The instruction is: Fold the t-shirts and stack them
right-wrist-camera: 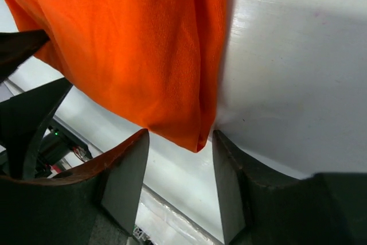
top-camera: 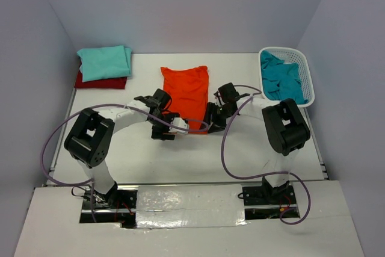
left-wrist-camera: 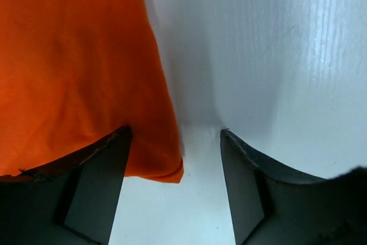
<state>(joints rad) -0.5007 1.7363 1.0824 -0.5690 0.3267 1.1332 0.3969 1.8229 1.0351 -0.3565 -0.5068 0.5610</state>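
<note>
Overhead view of a white table (top-camera: 180,161) with two robot arms bolted at its near edge.

In the middle of the table, an orange shirt (top-camera: 185,91), spread flat as a rough rectangle with its long sides running from far to near.

At the shirt's near left corner, the left gripper (left-wrist-camera: 175,129), jaws standing wide apart and clamped on nothing. In its wrist view, the orange corner between the two dark fingers (left-wrist-camera: 94,190), cloth over one side and bare white table on the other.

At the shirt's near right corner, the right gripper (right-wrist-camera: 180,133), also open, holding nothing. In its wrist view, the tip of the orange corner in the gap between the fingers, not pinched.

At the far left corner of the table, a mint shirt (top-camera: 103,62), folded, lying on top of a dark red shirt (top-camera: 99,82), with the red showing along the near and left sides.

At the far right corner, a white mesh basket (top-camera: 307,76) holding a teal shirt (top-camera: 281,79), crumpled and unfolded.

Both stacks well apart from the orange shirt and from the grippers.
</note>
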